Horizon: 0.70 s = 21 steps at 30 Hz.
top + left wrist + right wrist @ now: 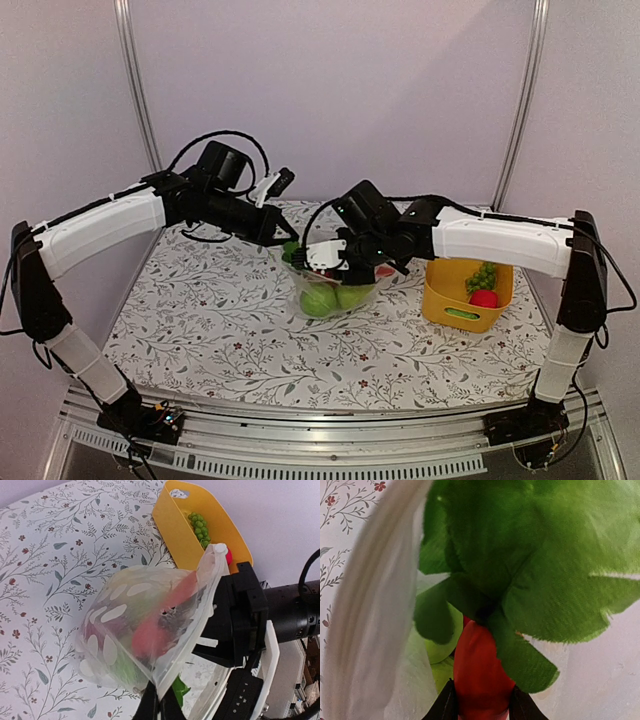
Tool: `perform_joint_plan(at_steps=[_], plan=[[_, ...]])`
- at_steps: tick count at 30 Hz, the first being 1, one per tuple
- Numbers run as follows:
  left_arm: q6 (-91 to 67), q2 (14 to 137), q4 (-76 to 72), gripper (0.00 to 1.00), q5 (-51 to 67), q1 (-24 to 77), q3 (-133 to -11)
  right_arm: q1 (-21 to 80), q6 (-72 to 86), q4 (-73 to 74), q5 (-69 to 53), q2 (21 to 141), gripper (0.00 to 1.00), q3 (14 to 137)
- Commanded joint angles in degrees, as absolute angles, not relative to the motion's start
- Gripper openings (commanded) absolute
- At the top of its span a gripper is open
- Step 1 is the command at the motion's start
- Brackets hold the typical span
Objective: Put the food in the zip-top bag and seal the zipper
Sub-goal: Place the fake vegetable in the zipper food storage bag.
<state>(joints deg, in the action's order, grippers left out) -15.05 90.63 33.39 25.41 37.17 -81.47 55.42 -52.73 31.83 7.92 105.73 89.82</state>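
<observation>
The clear dotted zip-top bag (335,292) stands mid-table with green apples (320,300) inside; it fills the left wrist view (125,630). My left gripper (159,702) is shut on the bag's mouth edge, holding it up and open. My right gripper (481,705) is shut on the red-orange carrot (477,670), whose green top (535,555) points into the bag mouth above the apples (442,645). In the top view the right gripper (345,262) sits at the bag's opening. Green grapes (483,275) and a red fruit (484,298) lie in the yellow bin.
The yellow bin (440,300) stands right of the bag near the right arm, also in the left wrist view (175,530). A floral cloth (200,330) covers the table. Frame posts and walls stand at the back.
</observation>
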Motion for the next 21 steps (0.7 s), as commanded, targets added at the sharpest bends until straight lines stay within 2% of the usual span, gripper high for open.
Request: perform_joint_plan(at_steps=[1,3,4,11,21], plan=[[-14.4,90.5,33.1,0.00,26.5,35.4,-81.0,56.0,-55.8,39.5,10.2,105.5,0.22,90.9],[-14.7,90.6,32.5,0.00,26.6,35.1,-80.8,56.2,-56.4,39.7,9.8,105.1,0.40,90.8],[-14.9,90.7,32.2,0.00,26.7,35.0,-80.7,56.3,-55.6,39.7,9.6,105.2,0.45,91.4],[-15.3,91.7,30.6,0.00,27.0,35.0,-79.4,56.3,-49.4,44.9,4.2,103.3,0.62,101.5],[-14.8,92.0,30.9,0.00,26.3,35.0,-79.4,57.5,-48.6,53.5,-10.0,99.4,0.59,98.5]])
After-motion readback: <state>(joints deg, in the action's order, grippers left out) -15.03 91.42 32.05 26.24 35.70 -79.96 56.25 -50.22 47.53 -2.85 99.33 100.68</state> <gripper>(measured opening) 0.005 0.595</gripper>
